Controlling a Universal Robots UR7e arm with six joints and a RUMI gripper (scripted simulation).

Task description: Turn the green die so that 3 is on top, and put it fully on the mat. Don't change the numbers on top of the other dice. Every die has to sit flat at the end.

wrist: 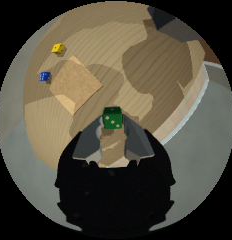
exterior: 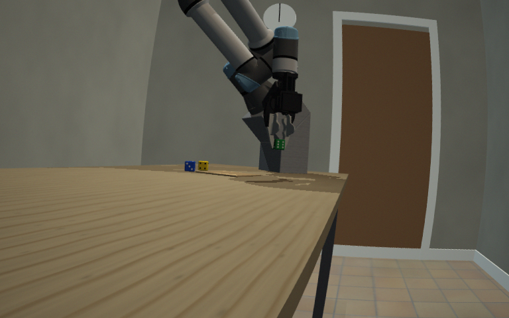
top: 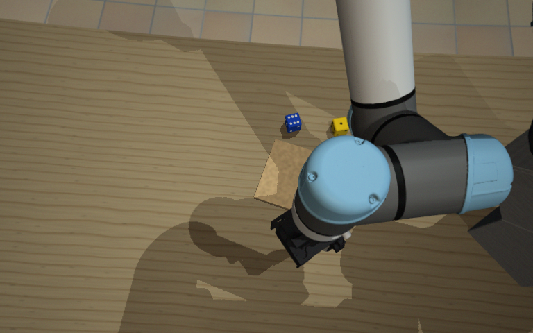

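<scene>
My gripper (exterior: 280, 138) (wrist: 112, 115) is shut on the green die (exterior: 279, 144) (wrist: 112, 119) and holds it clear above the table. The wrist view shows a three-pip face towards the camera and one pip on the narrow face beyond it. The exterior view shows a six-pip side. The top view hides this die behind the wrist. The tan mat (top: 288, 171) (exterior: 229, 173) (wrist: 76, 87) lies beside the gripper, partly covered by the arm in the top view. The blue die (top: 292, 122) (exterior: 189, 165) (wrist: 44, 76) sits flat, 6 on top. The yellow die (top: 339, 125) (exterior: 203, 165) (wrist: 58, 48) sits flat, 1 on top.
Both other dice stand on the wooden table (top: 96, 144) (exterior: 131, 220) just off the mat's far side in the top view. The arm's grey base (top: 521, 235) (exterior: 294, 146) stands at the right in the top view. A table edge (exterior: 320, 244) runs along the right in the exterior view.
</scene>
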